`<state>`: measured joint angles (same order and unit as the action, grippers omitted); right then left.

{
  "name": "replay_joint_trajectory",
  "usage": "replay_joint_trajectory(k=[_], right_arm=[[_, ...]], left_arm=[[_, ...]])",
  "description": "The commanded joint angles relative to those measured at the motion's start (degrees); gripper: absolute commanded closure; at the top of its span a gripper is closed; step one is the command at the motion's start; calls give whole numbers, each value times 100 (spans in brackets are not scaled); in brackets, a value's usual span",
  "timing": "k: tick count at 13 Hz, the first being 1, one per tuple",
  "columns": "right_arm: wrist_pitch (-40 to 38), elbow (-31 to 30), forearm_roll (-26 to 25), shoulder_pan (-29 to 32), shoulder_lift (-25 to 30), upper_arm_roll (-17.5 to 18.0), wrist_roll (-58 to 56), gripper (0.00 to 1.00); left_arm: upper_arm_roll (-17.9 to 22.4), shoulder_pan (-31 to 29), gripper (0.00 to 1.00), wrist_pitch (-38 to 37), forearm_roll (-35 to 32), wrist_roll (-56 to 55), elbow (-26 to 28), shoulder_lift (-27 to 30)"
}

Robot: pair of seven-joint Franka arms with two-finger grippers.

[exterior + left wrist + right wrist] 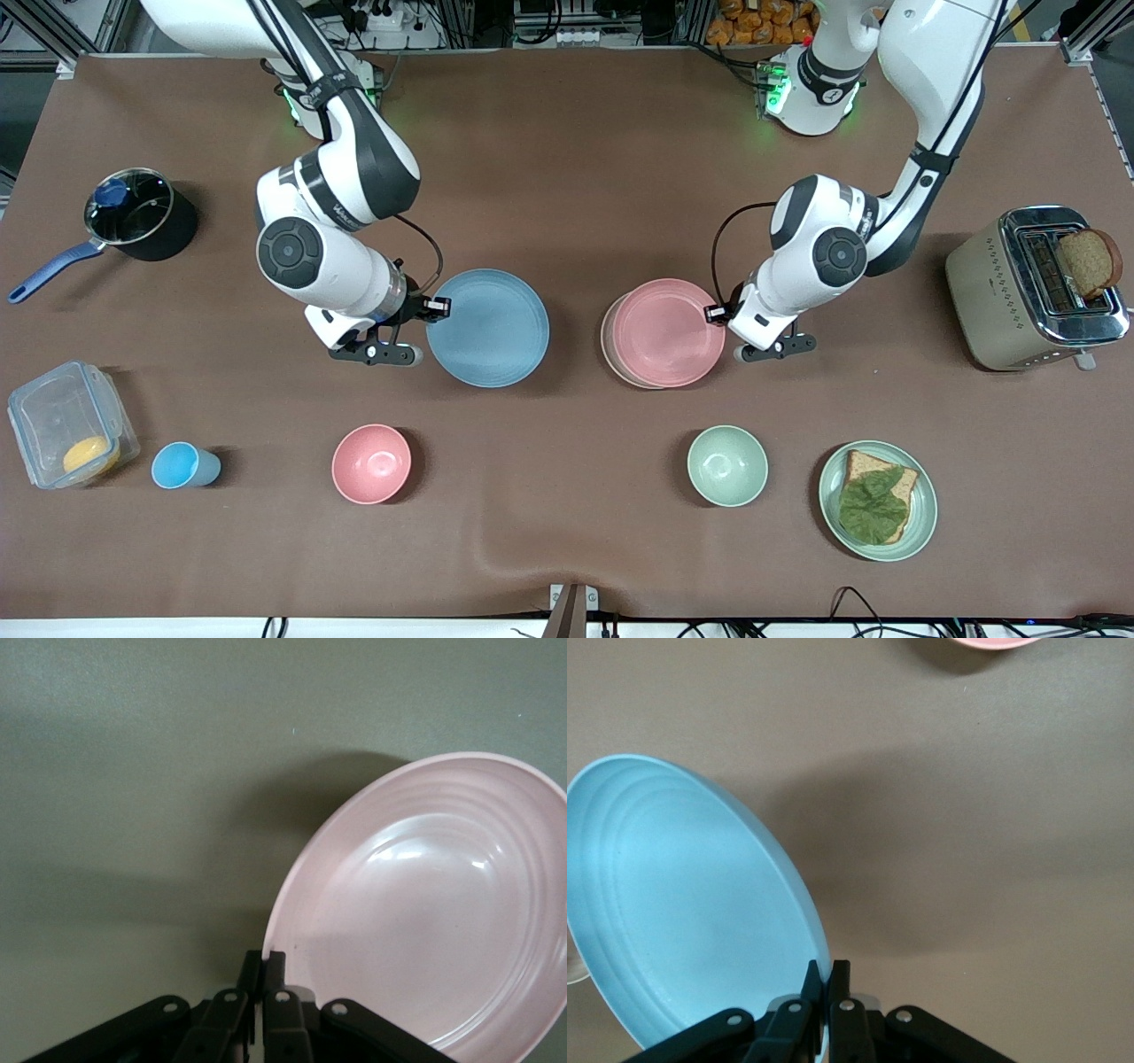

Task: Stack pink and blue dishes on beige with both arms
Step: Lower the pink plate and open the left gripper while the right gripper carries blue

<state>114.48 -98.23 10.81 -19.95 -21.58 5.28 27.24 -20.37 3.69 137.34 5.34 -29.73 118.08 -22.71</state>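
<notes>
- Four plates in all: one pale pink plate [666,332], one light blue plate [489,327], one beige plate [609,341] and one pale green plate [877,500].
- Two bowls, a pink bowl [372,463] and a green bowl [727,465], both near the front camera, and one small blue cup [180,466] standing upright toward the right arm's end.
- Containers: a dark saucepan [137,220] with a blue handle has a glass lid with a blue knob; a clear plastic box [66,424] holds one orange-yellow item; the toaster [1032,288] at the left arm's end has one slice of brown bread [1088,261] standing out of a slot; the green plate carries a slice of bread with a leaf on it.
- The pink plate is glossy, round, with a low rim and faint rings inside. It sits over the beige plate, which shows only as a thin crescent at the edge toward the right arm's end.
- The left gripper [263,979] is pinched onto the pink plate's rim, at the side toward the toaster.
- The blue plate looks the same shape and size, tilted in the right wrist view, over bare table between the right arm and the pink plate.
- The right gripper [824,979] is clamped on the blue plate's rim, fingers together around the thin edge.
</notes>
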Motion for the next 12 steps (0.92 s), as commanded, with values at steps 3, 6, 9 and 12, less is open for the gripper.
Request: replay_joint_trajectory(k=[3,6,9,12], right_arm=[[-22,-39,1220,167,-13,-45,79,100],[-13,-39,1554,149,-57,-45,88,100],[22,-39,1617,79,-66,-45,149,100],[48,-39,1617,27,-66,-45,237,100]], left_arm=[[-11,27,100,415,-59,47,267,12],[-11,53,100,609,-59,47,294,-75],[-11,97,100,724,-59,47,294,-137],[-11,123,100,732,-59,47,277,-207]])
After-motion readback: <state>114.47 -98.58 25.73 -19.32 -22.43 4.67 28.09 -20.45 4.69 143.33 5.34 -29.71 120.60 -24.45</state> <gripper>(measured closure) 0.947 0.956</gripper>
